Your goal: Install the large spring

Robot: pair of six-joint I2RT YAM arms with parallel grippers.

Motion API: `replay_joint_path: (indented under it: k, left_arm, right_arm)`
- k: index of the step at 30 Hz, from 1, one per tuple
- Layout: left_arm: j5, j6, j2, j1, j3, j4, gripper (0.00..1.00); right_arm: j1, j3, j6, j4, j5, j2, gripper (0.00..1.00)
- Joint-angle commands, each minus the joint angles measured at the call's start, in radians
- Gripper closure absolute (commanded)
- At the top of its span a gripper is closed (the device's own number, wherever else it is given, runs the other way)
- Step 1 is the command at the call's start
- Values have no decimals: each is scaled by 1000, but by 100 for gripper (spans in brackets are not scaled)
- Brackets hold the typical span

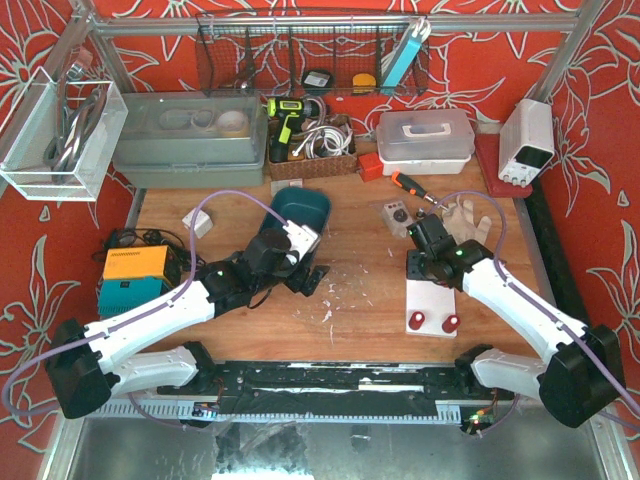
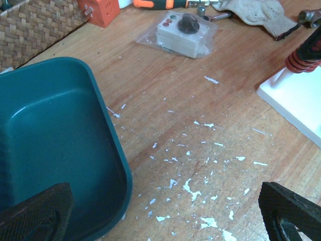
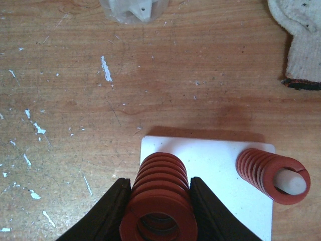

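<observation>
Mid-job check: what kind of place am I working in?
Probably a workshop bench: a cordless drill, a screwdriver and what looks like a power supply sit toward the back of the wooden table.

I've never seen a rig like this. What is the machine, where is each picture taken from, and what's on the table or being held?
The machine is a left arm and a right arm, bolted at the near edge of a table, each ending in a two-finger gripper. The wide picture comes from a fixed camera above and behind them; the other two come from cameras on the wrists. The left gripper is open and empty near a teal bin. The right gripper clamps a large red spring over a white plate, beside another red spring sitting on a peg. A glove lies beyond.
</observation>
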Motion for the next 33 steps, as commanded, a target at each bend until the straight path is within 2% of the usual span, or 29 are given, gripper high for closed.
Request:
replay_joint_path:
  k: [1, 7, 14, 18, 20, 25, 27, 30, 31, 33]
  left_arm:
    - [-18, 8, -18, 2, -8, -17, 0]
    - [-16, -11, -51, 2, -41, -8, 0]
    - [-32, -50, -58, 2, -39, 22, 0]
    - [-46, -80, -102, 2, -57, 84, 0]
    - [-78, -92, -123, 2, -68, 152, 0]
    - [-339, -132, -102, 7, -70, 393, 0]
    - [-470, -181, -41, 23, -66, 446, 0]
    - [-609, -198, 26, 74, -54, 476, 0]
    - [-607, -167, 37, 96, -63, 501, 0]
    - [-505, -56, 42, 170, -105, 579, 0]
  right_arm:
    - [-10, -21, -6, 67, 11, 30, 100]
    - [-17, -21, -11, 96, 11, 100, 89]
    - [-23, 22, -35, 59, 35, 92, 56]
    - [-25, 58, -59, -6, 71, 10, 43]
    - [-27, 87, -75, -41, 93, -45, 36]
    - [-30, 154, -186, 5, 267, -153, 4]
    - [-37, 138, -240, 89, 338, -166, 1]
    - [-46, 91, -377, 279, 355, -138, 1]
    - [-47, 68, -420, 339, 363, -124, 1]
    - [-52, 36, -468, 435, 418, -91, 1]
